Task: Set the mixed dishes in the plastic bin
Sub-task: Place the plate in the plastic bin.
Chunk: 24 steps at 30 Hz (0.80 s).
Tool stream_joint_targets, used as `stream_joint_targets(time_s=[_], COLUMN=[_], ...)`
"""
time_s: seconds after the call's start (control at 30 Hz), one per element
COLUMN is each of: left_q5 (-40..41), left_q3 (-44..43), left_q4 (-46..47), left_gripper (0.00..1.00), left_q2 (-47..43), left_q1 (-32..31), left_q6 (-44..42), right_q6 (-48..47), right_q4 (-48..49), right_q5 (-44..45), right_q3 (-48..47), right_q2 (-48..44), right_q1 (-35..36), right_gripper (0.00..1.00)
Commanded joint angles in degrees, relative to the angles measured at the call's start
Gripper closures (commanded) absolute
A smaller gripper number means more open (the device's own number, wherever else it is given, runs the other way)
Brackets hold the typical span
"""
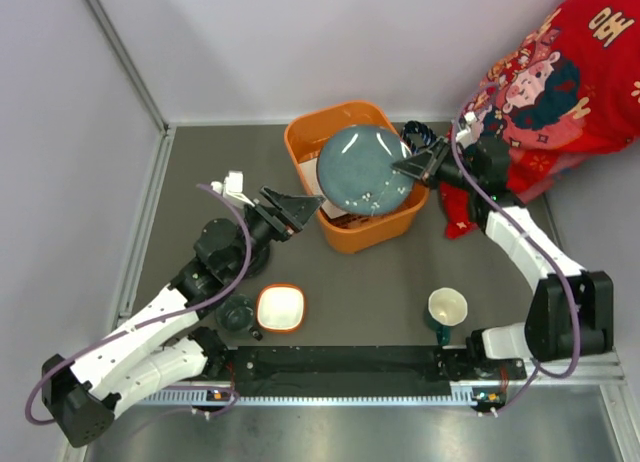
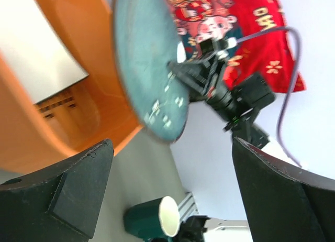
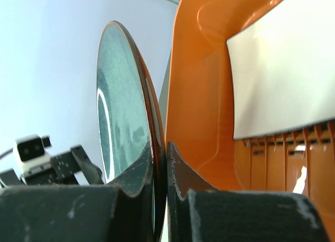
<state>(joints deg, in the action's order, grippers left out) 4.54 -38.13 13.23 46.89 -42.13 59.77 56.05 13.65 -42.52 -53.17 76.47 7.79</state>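
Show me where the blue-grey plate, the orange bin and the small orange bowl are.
blue-grey plate [image 1: 360, 167], top view, middle of its face.
orange bin [image 1: 372, 236], top view, near outer wall.
small orange bowl [image 1: 280, 307], top view, white inside.

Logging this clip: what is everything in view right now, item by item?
plastic bin: one, orange, far middle of the table
white square plate: one, white, leaning inside the bin
round plate: one, blue-grey, tilted over the bin, gripped at its rim
bowl: one, orange with a white inside, on the table near the left arm
cup: one, dark, just left of the bowl
mug: one, cream inside and teal outside, near right
red patterned cloth: one, far right corner
table: one, dark grey
left gripper: one, black, open, beside the bin
right gripper: one, black, shut on the round plate
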Motion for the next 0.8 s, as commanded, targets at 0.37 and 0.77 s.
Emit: stream_joint_targets(time_s=[0.37,0.77], left_q5=[1.2,1.2], left_q3=[1.4,1.6], left_q4=[-7.0,-8.1], left_gripper=[0.01,0.01], left_q2=[-2.6,-3.6], left_q1=[1.9,2.6], left_q6=[-0.9,-0.3], right_q6=[-7.2,-14.4], right_q4=[-5.0,-16.5], right_q5=[7.9,20.8], right_q3=[-30.9,-44.3], right_q2=[22.4,31.9], right_q1=[1.3,8.4], right_gripper=[1.0,1.0])
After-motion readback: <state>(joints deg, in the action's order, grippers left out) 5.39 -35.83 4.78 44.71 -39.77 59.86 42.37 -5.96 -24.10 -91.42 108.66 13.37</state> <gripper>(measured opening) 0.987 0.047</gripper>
